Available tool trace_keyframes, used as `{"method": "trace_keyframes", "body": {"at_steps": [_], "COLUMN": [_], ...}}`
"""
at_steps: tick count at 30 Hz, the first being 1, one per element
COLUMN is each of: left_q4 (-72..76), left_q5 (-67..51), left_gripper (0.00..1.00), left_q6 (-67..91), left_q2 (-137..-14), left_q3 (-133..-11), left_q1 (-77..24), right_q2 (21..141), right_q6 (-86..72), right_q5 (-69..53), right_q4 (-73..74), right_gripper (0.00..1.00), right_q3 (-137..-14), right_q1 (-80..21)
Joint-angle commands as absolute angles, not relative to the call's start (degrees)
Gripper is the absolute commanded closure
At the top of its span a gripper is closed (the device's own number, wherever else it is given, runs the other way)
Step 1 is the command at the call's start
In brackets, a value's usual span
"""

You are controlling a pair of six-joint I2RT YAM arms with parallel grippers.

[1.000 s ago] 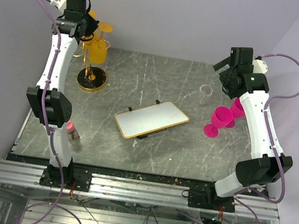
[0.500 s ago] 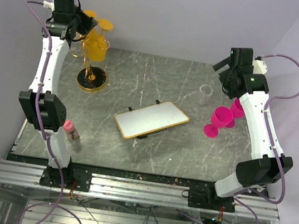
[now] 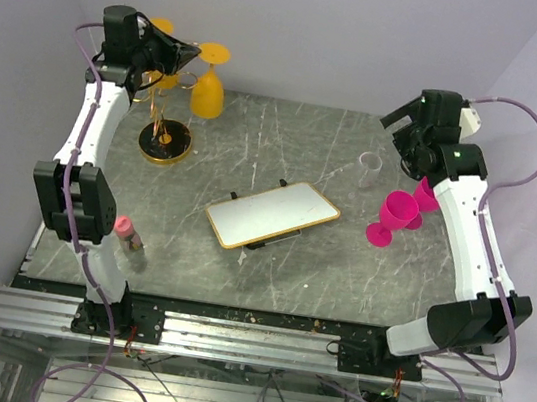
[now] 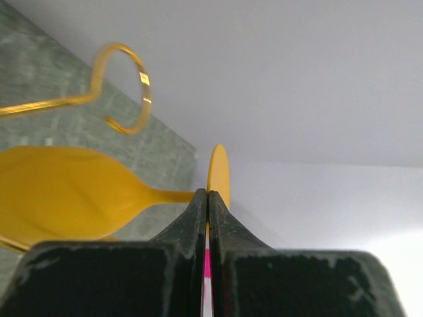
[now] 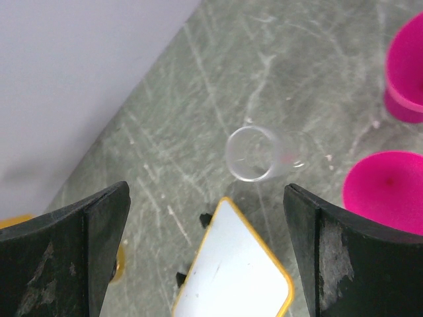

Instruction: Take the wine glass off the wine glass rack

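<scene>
Jaws of the left gripper (image 4: 208,195) pinch the edge of the foot of the yellow wine glass (image 3: 207,98); long axis upright, bowl down; right gripper (image 5: 205,193) gapes empty.

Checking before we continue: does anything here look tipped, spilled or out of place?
Nothing spilled or broken. The yellow wine glass hangs upside down, its foot's edge pinched in the left gripper, beside the gold wire rack. That suits the task.

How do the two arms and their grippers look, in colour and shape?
The left arm and right arm have white links with black joint housings. A purple cable runs along each. The left gripper and right gripper have black wedge-shaped fingers, scuffed on the right one.
</scene>
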State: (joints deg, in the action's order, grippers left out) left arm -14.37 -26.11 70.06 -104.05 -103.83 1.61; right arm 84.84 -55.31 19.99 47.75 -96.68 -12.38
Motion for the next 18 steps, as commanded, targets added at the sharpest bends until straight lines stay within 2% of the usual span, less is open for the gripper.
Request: {"method": "trace_keyframes", "body": {"at_steps": [1,5,8,14,18], "left_q4": [1.52,10.81,18.9,46.93,56.41], "left_q5": [-36.19,-40.28,-41.37,-42.94,-41.92], "left_gripper": [0.93,0.93,0.93,0.93,0.93], "left_q6": [75.95,80.39,86.04,106.98,113.32], "left_q2": [-97.97,-95.72,-93.35,-91.71,-90.03], "left_q3": [-100.84,-96.78,-92.02,-81.95,-77.58], "left_q1": [-0.3,-4.34,-6.83,-10.58,-12.52], "right_q2": [79.56,73.52,69.73,71.41,72.65], "right_q6": [-49.26,-39.72,-40.17,-52.73,-60.78], "right_q5": [7.43,-12.16,-25.08,-38.44,-41.01], "right_q4": [34.35,14.81,-1.0,-19.94,-33.83], "right_gripper": [0.01,0.0,0.0,0.0,0.0], "right_q3": [-90.68,-80.42,-71.33,-65.36,-60.69], "right_q1": [-12.45,-12.46,-12.46,-12.52,-12.5]}}
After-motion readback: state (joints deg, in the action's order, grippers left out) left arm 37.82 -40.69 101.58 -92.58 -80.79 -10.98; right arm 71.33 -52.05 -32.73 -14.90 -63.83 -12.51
